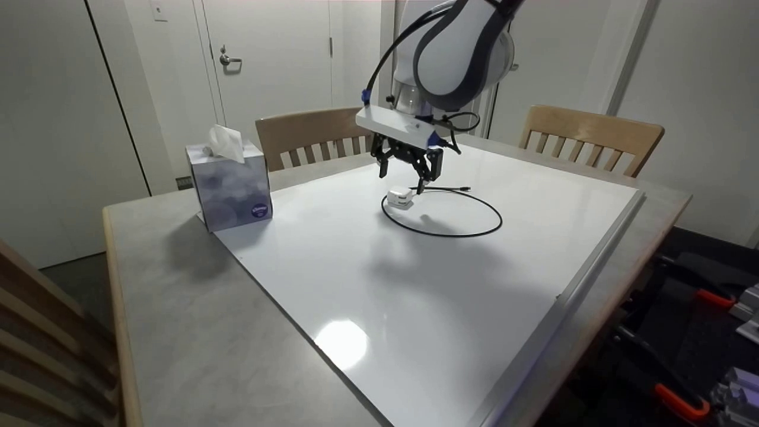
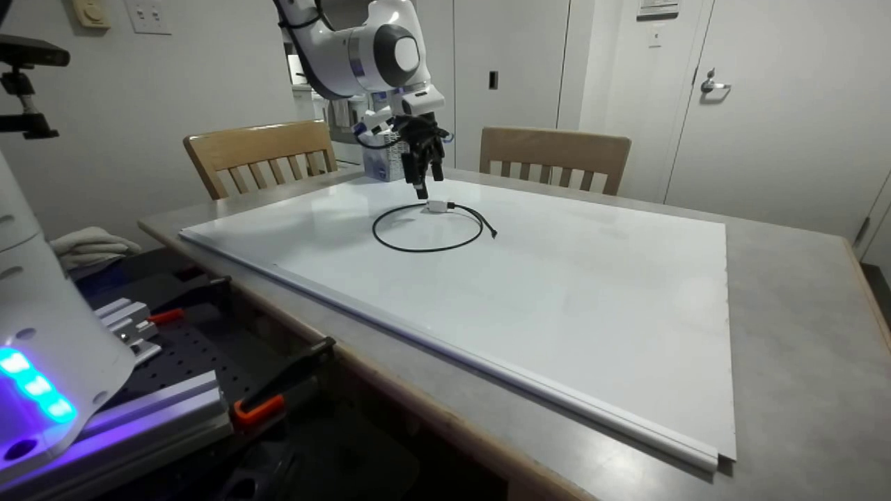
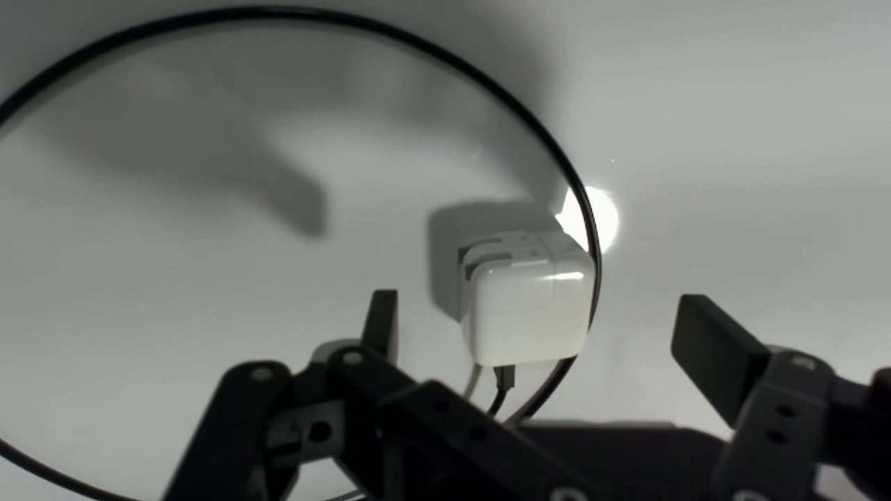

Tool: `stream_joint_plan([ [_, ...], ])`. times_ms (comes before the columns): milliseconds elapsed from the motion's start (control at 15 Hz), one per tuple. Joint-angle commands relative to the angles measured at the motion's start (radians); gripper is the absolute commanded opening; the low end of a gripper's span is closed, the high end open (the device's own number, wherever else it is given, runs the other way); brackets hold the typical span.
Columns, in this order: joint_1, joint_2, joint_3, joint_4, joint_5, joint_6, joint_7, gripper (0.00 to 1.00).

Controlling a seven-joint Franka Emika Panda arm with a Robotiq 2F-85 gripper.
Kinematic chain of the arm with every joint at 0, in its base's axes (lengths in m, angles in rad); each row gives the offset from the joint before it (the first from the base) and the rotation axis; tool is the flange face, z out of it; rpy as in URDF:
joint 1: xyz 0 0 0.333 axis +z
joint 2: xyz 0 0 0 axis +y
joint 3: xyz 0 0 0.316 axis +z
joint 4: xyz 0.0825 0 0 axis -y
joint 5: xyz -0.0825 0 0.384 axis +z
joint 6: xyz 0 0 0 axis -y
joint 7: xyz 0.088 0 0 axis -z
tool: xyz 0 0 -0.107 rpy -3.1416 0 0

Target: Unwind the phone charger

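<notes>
The phone charger's thin black cable point(image 1: 456, 236) lies in a wide loop on the white board, and the loop also shows in an exterior view point(image 2: 426, 250) and the wrist view point(image 3: 445, 57). Its white plug point(image 1: 399, 196) sits at the loop's edge with the cable plugged in; it also shows in an exterior view point(image 2: 437, 207) and the wrist view point(image 3: 529, 309). The dark connector point(image 1: 465, 189) points away just outside the loop, also seen in an exterior view point(image 2: 493, 234). My gripper point(image 1: 403, 179) is open and empty above the plug, its fingers apart on either side in the wrist view point(image 3: 539, 330).
The white board point(image 1: 332, 279) covers much of the grey table point(image 1: 178, 332), with a raised rail point(image 1: 569, 296) along one edge. A tissue box point(image 1: 231, 184) stands at a board corner. Wooden chairs point(image 2: 555, 156) stand around the table.
</notes>
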Motion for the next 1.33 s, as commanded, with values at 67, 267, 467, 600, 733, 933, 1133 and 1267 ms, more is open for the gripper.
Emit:
stream_joint_plan([
  [67,-0.029,-0.016,0.023,-0.031,0.071,0.023,-0.101,1.0],
  [267,-0.032,-0.009,0.03,-0.036,0.112,0.032,-0.132,1.0],
  [467,-0.042,0.003,0.046,-0.045,0.161,0.057,-0.159,1.0],
  [600,-0.047,0.008,0.055,-0.05,0.193,0.064,-0.178,1.0],
  [733,-0.047,0.008,0.055,-0.054,0.218,0.061,-0.19,1.0],
  [933,-0.022,0.004,0.02,-0.056,0.215,0.049,-0.175,1.0],
  [1133,-0.015,0.009,-0.003,-0.049,0.204,0.051,-0.172,1.0],
  [1267,-0.021,0.015,-0.006,-0.043,0.206,0.054,-0.177,1.0],
])
